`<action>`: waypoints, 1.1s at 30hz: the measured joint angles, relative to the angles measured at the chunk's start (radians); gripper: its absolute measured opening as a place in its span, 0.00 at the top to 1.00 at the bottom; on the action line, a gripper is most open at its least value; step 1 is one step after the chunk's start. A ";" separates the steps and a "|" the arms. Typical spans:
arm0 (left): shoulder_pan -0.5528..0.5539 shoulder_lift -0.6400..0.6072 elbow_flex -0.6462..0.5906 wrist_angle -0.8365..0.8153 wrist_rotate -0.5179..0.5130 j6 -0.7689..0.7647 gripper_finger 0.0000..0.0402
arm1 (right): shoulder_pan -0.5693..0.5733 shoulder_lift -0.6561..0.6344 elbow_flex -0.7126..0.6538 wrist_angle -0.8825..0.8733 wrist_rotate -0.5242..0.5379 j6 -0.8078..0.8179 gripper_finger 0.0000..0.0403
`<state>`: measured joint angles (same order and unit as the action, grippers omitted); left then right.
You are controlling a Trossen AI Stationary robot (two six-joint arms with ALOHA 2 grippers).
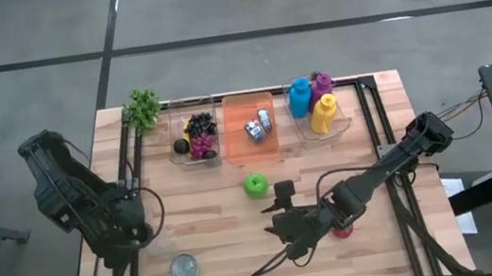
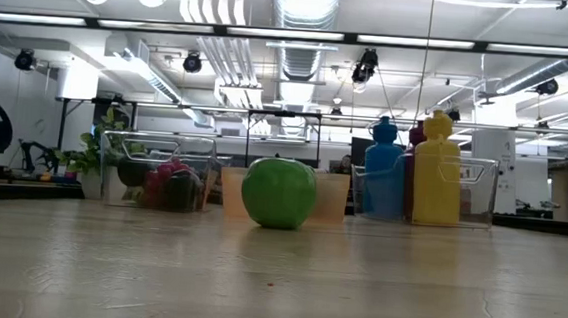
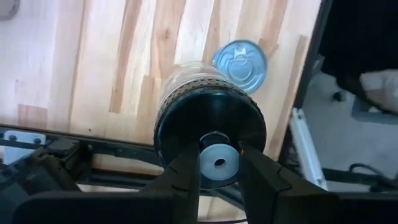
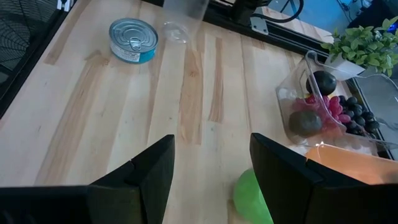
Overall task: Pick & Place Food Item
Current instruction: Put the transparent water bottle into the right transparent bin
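Observation:
My left gripper point(image 3: 219, 186) stands near the table's front left point(image 1: 151, 234). It is shut on a clear jar point(image 3: 186, 81) with a black lid. The jar's lower part also shows in the right wrist view point(image 4: 185, 14). A tin can point(image 3: 239, 64) lies on its base beside the jar, near the front edge point(image 1: 185, 267). A green apple point(image 1: 254, 185) rests on the wood at mid-table point(image 2: 278, 192). My right gripper point(image 4: 211, 180) hangs open just in front of the apple point(image 4: 252, 196), nothing between its fingers point(image 1: 277, 241). My left gripper pinches the white knob point(image 3: 219, 163) at the middle of the jar's black lid point(image 3: 186, 127) between its two fingers. The fingers come from above and point down. The jar hangs upright below them; whether its base is off the table I cannot tell.
Along the far edge stand a clear bin of grapes and dark fruit point(image 1: 194, 137), an orange bin with cans point(image 1: 251, 126) and a clear bin of coloured bottles point(image 1: 316, 105). A green plant point(image 1: 141, 107) is at the far left. A red item point(image 1: 342, 231) lies under my right arm.

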<state>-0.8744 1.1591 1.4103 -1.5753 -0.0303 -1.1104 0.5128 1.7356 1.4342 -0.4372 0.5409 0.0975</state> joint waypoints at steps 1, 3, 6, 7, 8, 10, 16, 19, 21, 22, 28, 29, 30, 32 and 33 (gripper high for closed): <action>0.008 0.000 0.008 0.000 -0.001 -0.007 0.80 | 0.001 -0.004 0.000 -0.003 -0.001 0.002 0.49; 0.030 0.003 0.025 0.001 -0.008 -0.004 0.80 | 0.001 -0.019 0.000 -0.010 -0.002 0.004 0.49; 0.069 0.010 0.048 0.002 -0.021 0.037 0.80 | 0.000 -0.041 0.000 -0.030 -0.002 0.007 0.49; 0.083 0.011 0.055 0.004 -0.027 0.058 0.80 | 0.000 -0.050 0.000 -0.036 -0.003 0.010 0.49; 0.099 0.015 0.063 0.003 -0.032 0.076 0.80 | 0.000 -0.059 0.000 -0.039 -0.004 0.015 0.49; 0.136 0.023 0.081 0.004 -0.046 0.114 0.80 | 0.000 -0.077 0.000 -0.041 -0.020 0.026 0.49; 0.253 0.099 0.159 0.003 -0.049 0.274 0.80 | 0.014 -0.119 -0.001 -0.091 -0.026 0.053 0.49; 0.305 0.160 0.227 0.004 -0.049 0.384 0.80 | 0.025 -0.144 -0.002 -0.112 -0.026 0.070 0.49; 0.341 0.205 0.283 0.005 -0.048 0.452 0.80 | 0.031 -0.155 -0.002 -0.117 -0.026 0.072 0.49; 0.360 0.228 0.314 0.005 -0.048 0.478 0.80 | 0.036 -0.160 -0.002 -0.125 -0.026 0.072 0.49; 0.469 0.389 0.504 0.006 0.024 0.628 0.80 | 0.060 -0.200 -0.002 -0.180 -0.026 0.094 0.49; 0.489 0.416 0.533 0.005 0.043 0.656 0.80 | 0.065 -0.209 -0.002 -0.194 -0.026 0.101 0.49; 0.509 0.442 0.561 0.005 0.059 0.683 0.80 | 0.067 -0.217 -0.002 -0.208 -0.026 0.109 0.49; 0.544 0.493 0.616 0.006 0.091 0.725 0.80 | 0.076 -0.240 -0.002 -0.231 -0.026 0.122 0.49; 0.561 0.518 0.641 0.004 0.103 0.741 0.80 | 0.082 -0.254 -0.002 -0.253 -0.026 0.131 0.49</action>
<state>-0.3130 1.6770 2.0510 -1.5708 0.0725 -0.3698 0.5944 1.4815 1.4319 -0.6907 0.5152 0.2289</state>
